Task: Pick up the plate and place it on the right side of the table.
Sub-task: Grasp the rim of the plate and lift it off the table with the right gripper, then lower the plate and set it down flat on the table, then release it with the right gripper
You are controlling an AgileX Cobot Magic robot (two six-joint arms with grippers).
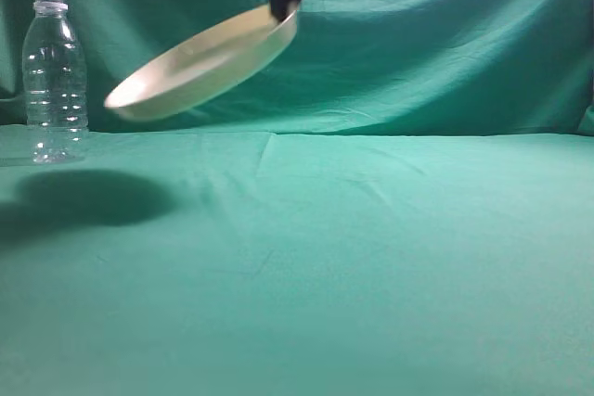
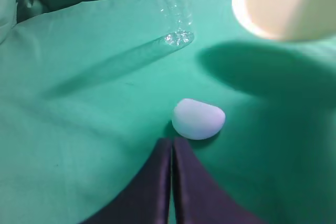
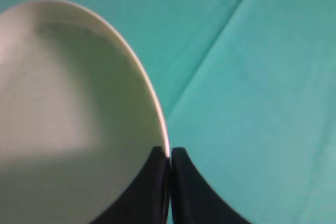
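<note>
Right hand (image 3: 169, 153) pinched on the plate (image 1: 200, 65) rim; plate is held tilted, high above the worktop (image 1: 371, 257), left of centre. Carry step judged underway; rightward travel and level lowering are needed next.

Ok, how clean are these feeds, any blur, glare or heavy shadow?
Exterior view: the plate is soft, slightly blurred, and casts a dark shadow on the table. Left wrist view: plate overexposed at top right. Right wrist view: the cloth background is out of focus.
</note>
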